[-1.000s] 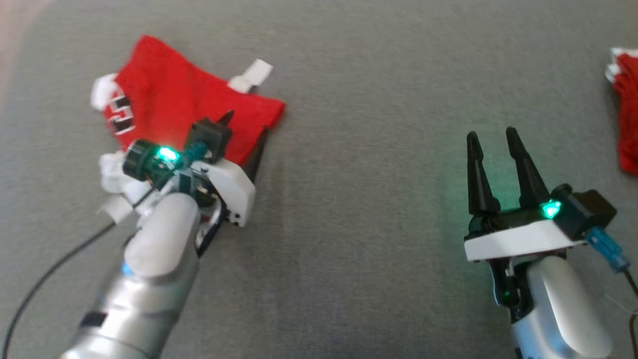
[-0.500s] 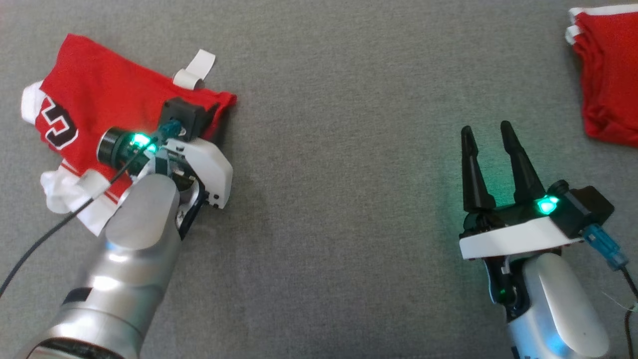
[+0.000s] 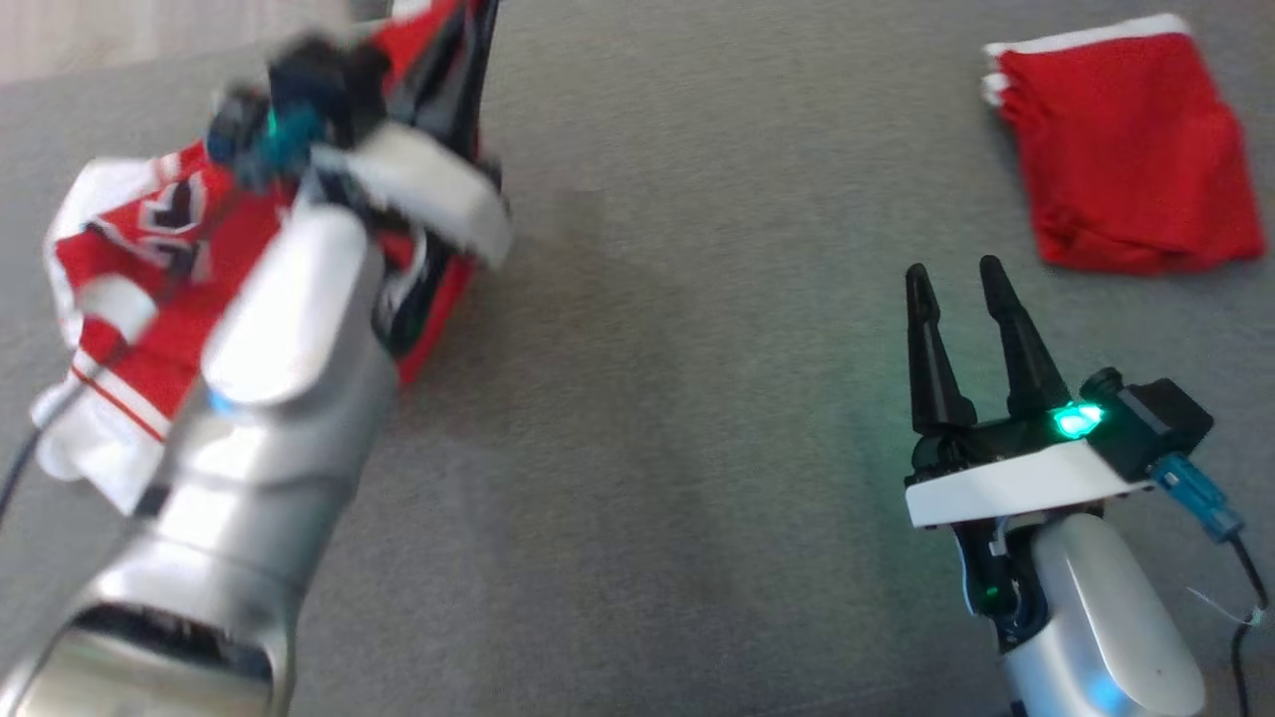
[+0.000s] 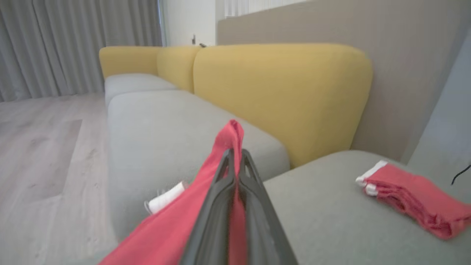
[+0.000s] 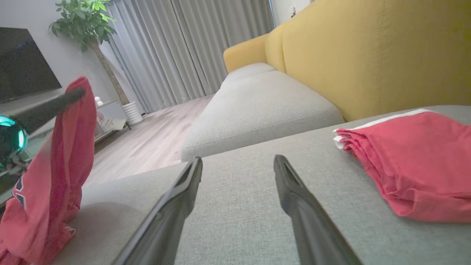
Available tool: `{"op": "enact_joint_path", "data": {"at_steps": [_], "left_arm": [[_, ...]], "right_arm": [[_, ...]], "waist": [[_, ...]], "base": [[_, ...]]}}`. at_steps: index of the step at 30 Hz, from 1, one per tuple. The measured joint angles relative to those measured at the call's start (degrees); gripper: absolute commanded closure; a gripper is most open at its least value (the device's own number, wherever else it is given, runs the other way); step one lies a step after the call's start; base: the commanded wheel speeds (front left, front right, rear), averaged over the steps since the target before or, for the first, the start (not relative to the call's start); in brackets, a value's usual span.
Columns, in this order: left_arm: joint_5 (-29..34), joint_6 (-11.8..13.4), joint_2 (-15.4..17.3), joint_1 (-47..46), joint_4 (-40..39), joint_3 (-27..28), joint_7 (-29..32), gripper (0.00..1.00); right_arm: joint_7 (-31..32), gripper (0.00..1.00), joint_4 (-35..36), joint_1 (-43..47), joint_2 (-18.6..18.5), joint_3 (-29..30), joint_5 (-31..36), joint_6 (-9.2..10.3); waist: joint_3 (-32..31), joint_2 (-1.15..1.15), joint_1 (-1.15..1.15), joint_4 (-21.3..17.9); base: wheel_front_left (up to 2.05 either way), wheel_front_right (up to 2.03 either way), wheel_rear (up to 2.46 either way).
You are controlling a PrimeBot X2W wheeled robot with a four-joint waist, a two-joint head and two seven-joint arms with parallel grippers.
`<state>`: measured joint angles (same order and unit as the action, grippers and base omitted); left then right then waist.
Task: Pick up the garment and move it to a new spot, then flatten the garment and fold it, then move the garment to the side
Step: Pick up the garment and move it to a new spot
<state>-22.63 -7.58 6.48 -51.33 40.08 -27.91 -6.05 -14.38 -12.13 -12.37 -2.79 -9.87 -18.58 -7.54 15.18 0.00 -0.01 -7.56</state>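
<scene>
1. Garment [image 3: 105,261]: red, with white trim and stripes and black-and-white lettering;
2. Folded garment [image 3: 1131,169]: plain red, white edging along one side;
3. Seat cushion [image 3: 697,378]: mottled grey weave;
4. Backrest [image 4: 283,95]: mustard yellow;
5. Curtains [image 5: 173,51]: grey, vertical pleats;
6. Floor [image 4: 40,147]: pale wood grain;
7. Right gripper [image 3: 958,284]: black, white mount, green light.

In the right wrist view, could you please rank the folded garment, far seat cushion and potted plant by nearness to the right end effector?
1. folded garment, close right
2. far seat cushion, ahead
3. potted plant, far left
</scene>
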Motion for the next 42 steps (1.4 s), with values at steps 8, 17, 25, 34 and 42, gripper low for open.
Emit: {"op": "enact_joint_path", "data": {"at_steps": [8,17,25,34,42], "left_arm": [[-1.98,0.56,0.37,-9.94,-7.66,0.8,7.14,1.0],[0.01,0.77,0.51,-16.77,-8.9,-0.08,8.47,1.0],[5.56,2.25,1.4,-21.37,-1.77,-3.38,5.68,0.98],[6.87,5.04,4.76,-24.19,12.3,-1.9,-0.36,0.0],[5.16,3.43,3.12,-24.64,15.53,-1.86,-5.71,0.0]], "right_arm": [[0.0,0.0,0.48,-0.2,0.01,-3.93,-4.54,0.0],[0.0,0.0,1.98,-2.69,0.0,-7.67,-8.54,0.0],[0.0,0.0,2.48,-2.71,0.0,-9.38,-9.75,0.0],[0.0,0.0,2.49,-3.77,0.01,-10.11,-9.81,0.0],[0.0,0.0,1.32,-3.75,0.01,-8.15,-7.73,0.0]], "waist": [[0.7,0.0,0.0,-6.98],[3.81,0.0,0.01,-14.31],[6.34,0.0,0.02,-18.5],[8.15,0.0,0.02,-19.16],[7.8,0.0,0.01,-14.59]], "base": [[0.0,0.0,0.0],[0.0,0.0,0.0],[0.0,0.0,0.0],[0.0,0.0,0.0],[0.0,0.0,0.0]]}}
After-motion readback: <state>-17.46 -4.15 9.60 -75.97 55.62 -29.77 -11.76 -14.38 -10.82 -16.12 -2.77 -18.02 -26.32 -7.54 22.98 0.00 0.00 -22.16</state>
